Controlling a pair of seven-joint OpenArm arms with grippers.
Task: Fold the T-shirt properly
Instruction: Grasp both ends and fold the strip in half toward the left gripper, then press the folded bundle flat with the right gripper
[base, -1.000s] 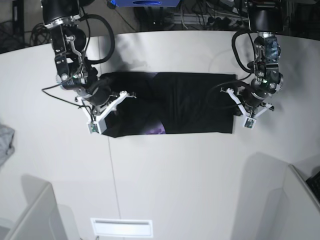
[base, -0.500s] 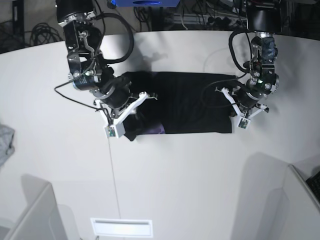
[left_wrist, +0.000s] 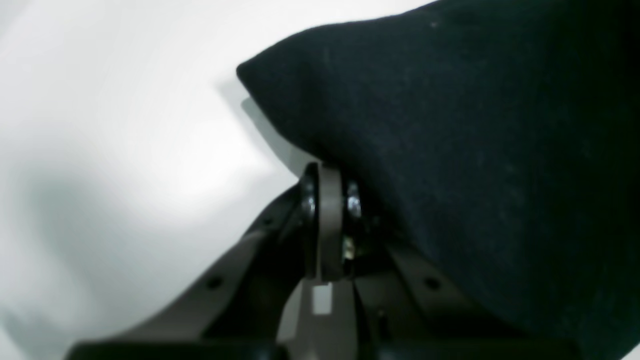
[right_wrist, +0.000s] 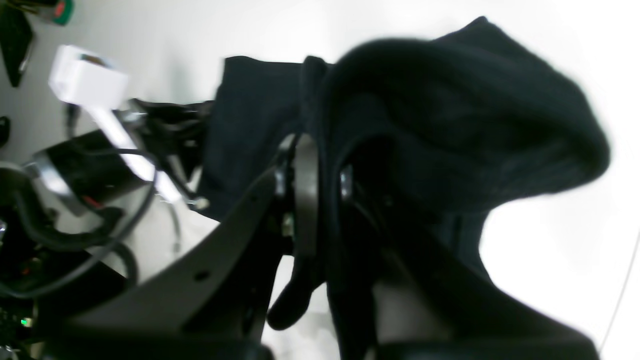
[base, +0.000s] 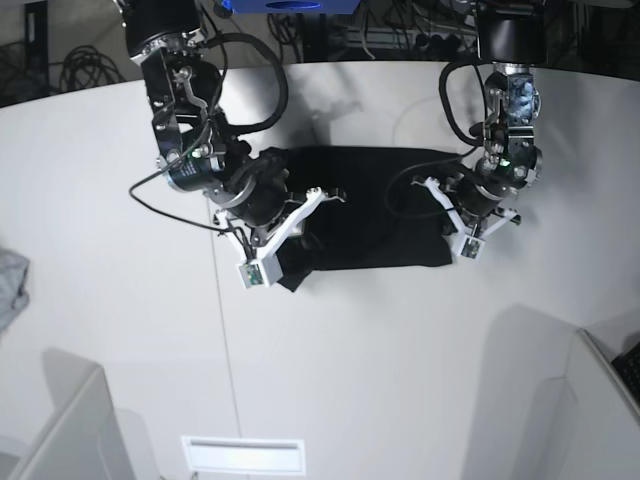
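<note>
Moved since earlier: your right gripper (right_wrist: 311, 200) slid toward 3 o'clock in the base view, dragging the shirt's end along; your left one crept toward 9
T-shirt (base: 375, 210): on the table (base: 400, 380) around 12 o'clock, bunched between your two arms, black side showing
Right gripper: clamped on the shirt, cloth draping off both sides of the fingers
Left gripper (left_wrist: 327, 220): fully closed, at the shirt's 3 o'clock edge, can't tell if it's pinching any fabric
Grey cloth (base: 12, 285): 9 o'clock, table's edge

bright scene, soft shadows on white surface, wrist-view foregrounds blurred
</note>
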